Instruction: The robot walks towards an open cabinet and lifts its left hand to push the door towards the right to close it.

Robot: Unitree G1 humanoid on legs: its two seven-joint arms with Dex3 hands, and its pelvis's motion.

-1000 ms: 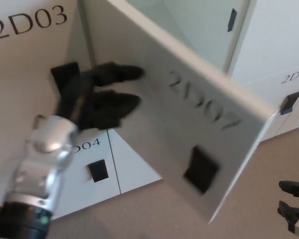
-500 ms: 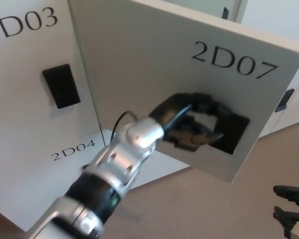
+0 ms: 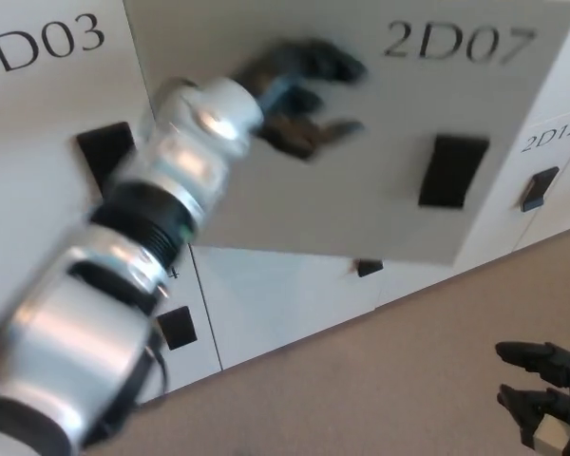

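The white cabinet door marked 2D07 (image 3: 361, 180) stands partly open, its black handle recess (image 3: 452, 171) at the right. My left hand (image 3: 304, 90) is raised in front of the door's upper middle, blurred, its fingers spread apart and holding nothing. I cannot tell whether it touches the door. The silver left forearm (image 3: 161, 209) runs down to the lower left. My right hand (image 3: 541, 399) hangs low at the bottom right corner, over the floor, its fingers apart and holding nothing.
Locker 2D03 (image 3: 38, 142) with a black handle stands at the left, and the 2D04 door (image 3: 180, 328) lies below it behind my arm. Locker 2D12 (image 3: 551, 166) is at the right. Brown carpet (image 3: 361, 389) covers the floor.
The door has swung further to the right, closer to shut. My left hand has risen from the handle recess to the door's upper middle. The right hand has barely moved.
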